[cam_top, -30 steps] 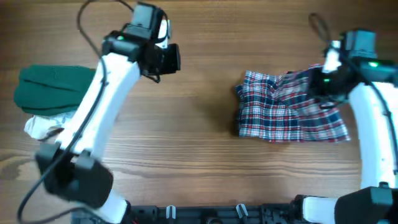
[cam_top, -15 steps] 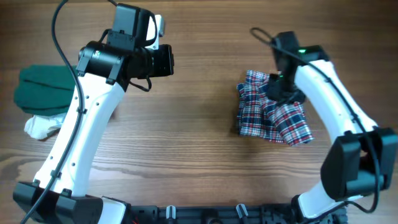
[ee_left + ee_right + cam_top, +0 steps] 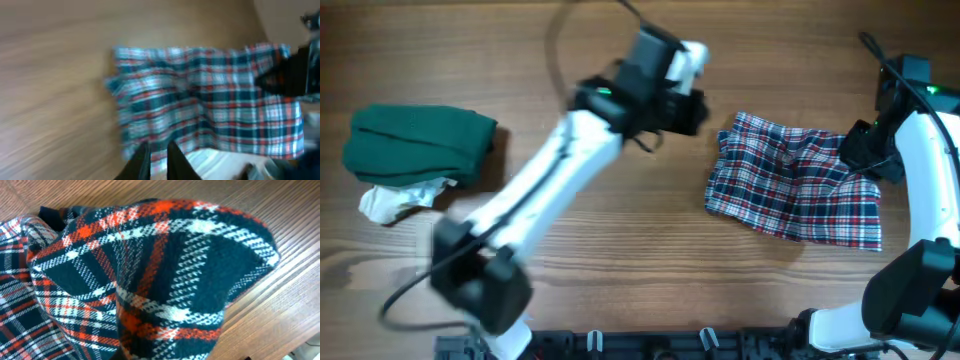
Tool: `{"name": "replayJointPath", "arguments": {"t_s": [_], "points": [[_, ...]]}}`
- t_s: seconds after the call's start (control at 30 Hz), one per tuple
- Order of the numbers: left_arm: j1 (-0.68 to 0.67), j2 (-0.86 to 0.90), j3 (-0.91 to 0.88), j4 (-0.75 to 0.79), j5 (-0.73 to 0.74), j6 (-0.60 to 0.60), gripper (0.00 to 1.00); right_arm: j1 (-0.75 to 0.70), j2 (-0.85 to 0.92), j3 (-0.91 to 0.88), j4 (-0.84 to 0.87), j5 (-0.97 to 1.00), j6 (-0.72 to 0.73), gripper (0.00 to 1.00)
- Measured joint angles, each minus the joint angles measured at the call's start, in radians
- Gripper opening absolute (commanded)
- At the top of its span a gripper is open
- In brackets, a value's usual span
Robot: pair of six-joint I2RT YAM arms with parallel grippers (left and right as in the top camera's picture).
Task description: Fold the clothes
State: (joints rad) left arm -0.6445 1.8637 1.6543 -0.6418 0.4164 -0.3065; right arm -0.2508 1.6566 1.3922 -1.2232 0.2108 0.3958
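Note:
A red, white and dark blue plaid cloth lies spread out at the right of the wooden table. My right gripper is at its right edge. In the right wrist view the plaid cloth bunches up over the jaws and hides the fingers, which hold it. My left gripper hovers just left of the cloth's upper left corner. In the blurred left wrist view its fingers are close together and empty, with the plaid cloth beyond them.
A folded dark green garment lies at the far left, with a crumpled white cloth at its lower edge. Bare wooden table lies between the two piles. Black cables trail from both arms.
My right gripper pulled the plaid cloth's edge back to the right, spreading it out from a half-fold. My left arm swung fast from the left side to the cloth's left corner.

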Motion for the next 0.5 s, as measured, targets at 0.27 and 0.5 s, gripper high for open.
{"name": "replayJointPath", "arguments": {"t_s": [0.27, 0.5], "points": [[-0.153, 0.262, -0.003, 0.356, 0.230, -0.085, 0.11, -0.002, 0.000, 0.000, 0.004, 0.001, 0.000, 0.04], [-0.216, 0.460, 0.000, 0.704, 0.306, -0.318, 0.14, -0.002, 0.000, 0.000, -0.004, 0.004, 0.000, 0.04]]}}
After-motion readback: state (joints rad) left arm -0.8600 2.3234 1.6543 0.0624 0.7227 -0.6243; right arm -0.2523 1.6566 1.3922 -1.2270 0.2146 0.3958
